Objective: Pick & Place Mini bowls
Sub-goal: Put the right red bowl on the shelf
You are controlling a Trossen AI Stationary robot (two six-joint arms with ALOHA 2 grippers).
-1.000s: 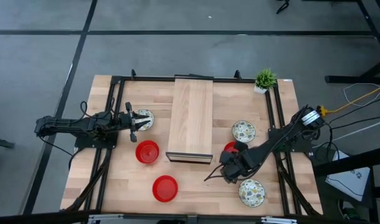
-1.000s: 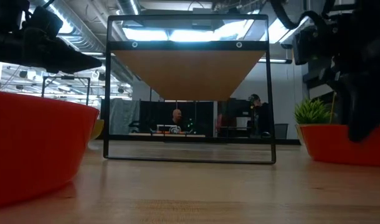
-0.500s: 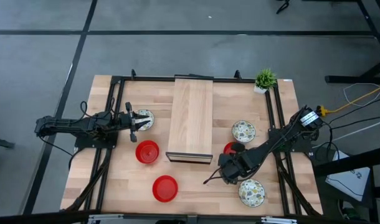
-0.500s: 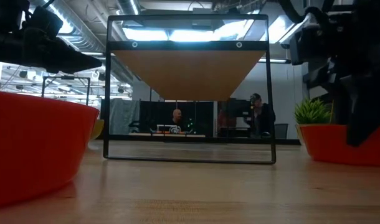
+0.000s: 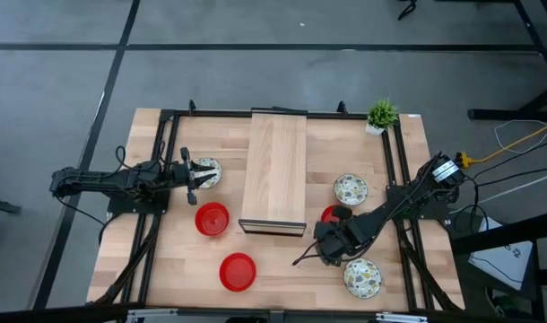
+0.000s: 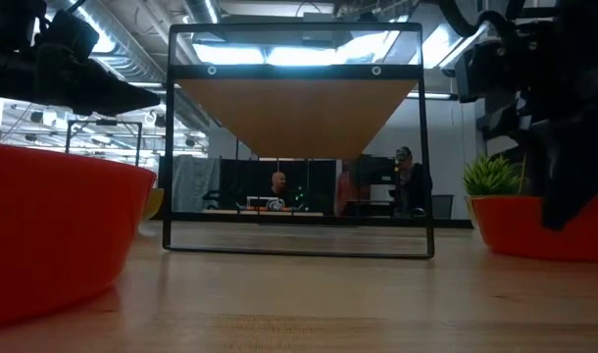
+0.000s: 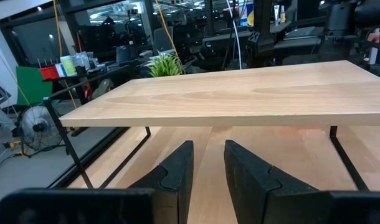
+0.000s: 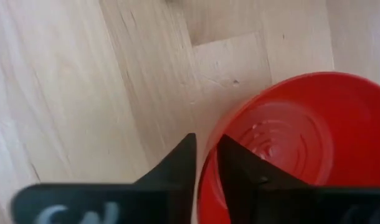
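Three red mini bowls stand on the wooden table: one [image 5: 212, 218] left of the raised board, one [image 5: 238, 271] near the front edge, and one [image 5: 330, 213] on the right, half covered by my right gripper [image 5: 331, 239], which is shut on it. Three patterned mini bowls [image 5: 350, 189], [image 5: 362, 277], [image 5: 208, 172] rest on their bases. My left gripper [image 5: 192, 173] waits open, level, above the patterned bowl at the left. My right gripper [image 8: 205, 165] pinches the red mini bowl's rim [image 8: 216, 138], one finger [image 8: 233, 168] inside the bowl and the other [image 8: 185, 163] outside. The fingers come steeply from above, slanting down. The bowl [image 6: 534, 227] sits level with its base on the table.
A raised wooden board [image 5: 275, 170] on a black frame spans the table's middle. A small potted plant [image 5: 381, 114] stands at the far right corner. Black frame rails [image 5: 401, 170] run along both sides. People sit in the room beyond the table.
My right gripper has rolled a little and edged toward the table's left over the right red bowl. The bowl has stayed on the table.
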